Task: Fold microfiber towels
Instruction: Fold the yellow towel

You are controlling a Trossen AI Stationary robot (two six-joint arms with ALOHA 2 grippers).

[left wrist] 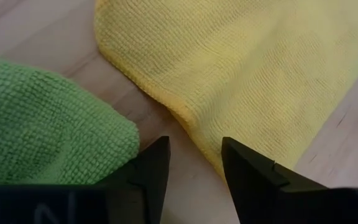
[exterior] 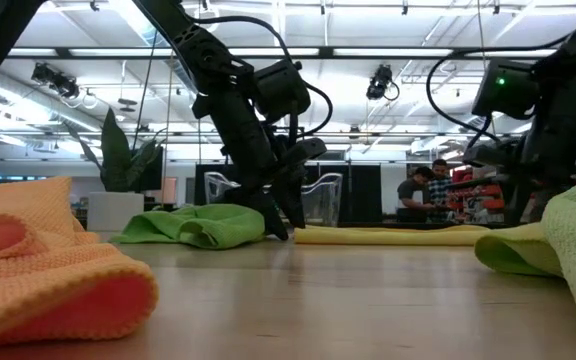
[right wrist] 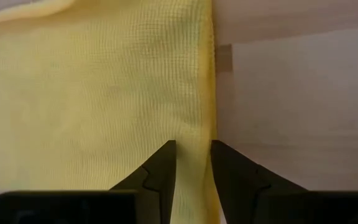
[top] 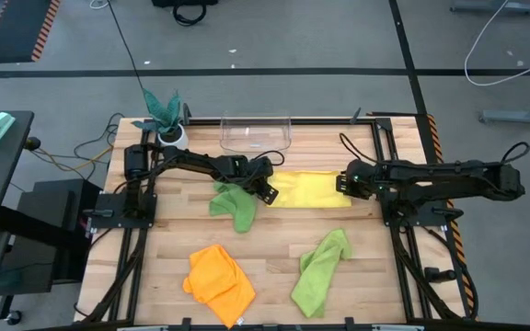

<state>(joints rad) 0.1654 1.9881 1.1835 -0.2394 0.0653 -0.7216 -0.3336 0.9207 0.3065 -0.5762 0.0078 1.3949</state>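
Presently lying on the wooden surface (top: 274,262): four microfiber towels. Yellow towel (top: 313,189) spreading flat toward the far side, between the two arms, looking folded into a long band, with further folding apparently pending. Lime green towel (top: 235,206) sitting crumpled just beside the yellow one's left end. Second lime green towel (top: 320,271) and orange towel (top: 219,283) lying bunched near the front edge, well apart from both arms, neither yet folded. Standing by as judged: one towel in hand, three untouched.

Left pincer (top: 266,191) hovering low at the yellow towel's left edge, fingers (left wrist: 247,174) parted, straddling the edge with bare wood showing between them, the green towel lying beside one finger; gripping nothing as far as visible.

Right pincer (top: 345,181) sitting at the yellow towel's right end, fingers (right wrist: 160,171) parted narrowly with the towel's hem running into the gap; pinching or merely framing it: cannot tell.

Also present: clear plastic bin (top: 256,134) and teal potted plant (top: 165,114) at the far edge.
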